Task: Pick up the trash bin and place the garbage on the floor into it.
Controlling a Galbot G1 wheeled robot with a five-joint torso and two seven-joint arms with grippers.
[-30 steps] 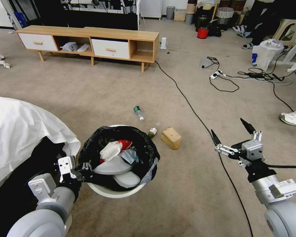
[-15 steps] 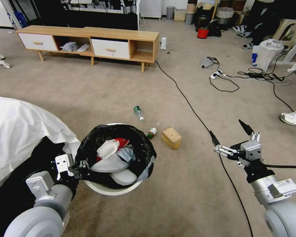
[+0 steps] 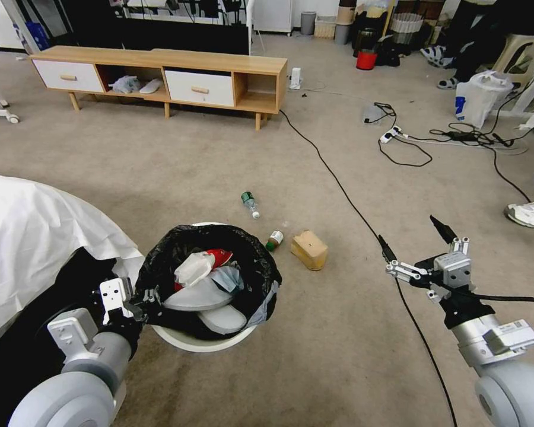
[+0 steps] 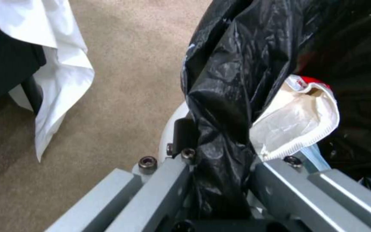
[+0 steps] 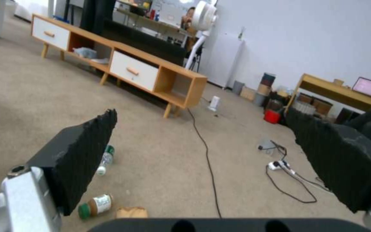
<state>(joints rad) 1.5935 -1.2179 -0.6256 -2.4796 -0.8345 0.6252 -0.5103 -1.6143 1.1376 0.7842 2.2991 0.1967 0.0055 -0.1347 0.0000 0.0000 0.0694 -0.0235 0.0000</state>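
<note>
My left gripper [image 3: 141, 298] is clamped on the near-left rim of the trash bin [image 3: 187, 343], one finger outside the white wall and the other inside against the folded black bag [image 4: 224, 96], as my left wrist camera shows. Inside the bin, just past that gripper, I see a white and red crumpled packet [image 3: 194, 268] and a pale blue tissue [image 3: 230, 277] lying on pale flat pieces. To the left of the gripper a white sheet [image 3: 35, 237] drapes over something dark, its edge hanging near the bin, so I have little room on that side. My right gripper [image 3: 414, 244] hangs over the floor [image 3: 231, 154] with its black pads spread wide and nothing between them. A black cable [image 3: 338, 190] runs across the carpet directly under it. To the left of the right gripper, between it and the bin, a tan box [image 3: 309, 249] lies on the carpet, with a small green-capped bottle [image 3: 274, 239] just beside it and close to the bin's far rim. A green-labelled clear bottle [image 3: 250, 203] lies a little farther out. The carpet around these three is open. Well ahead stands a low wooden cabinet [image 3: 219, 62] with white drawers. Ahead of the right gripper lie tangled cables and a power strip [image 3: 390, 134], with a white shoe [image 3: 531, 212] at the edge.
</note>
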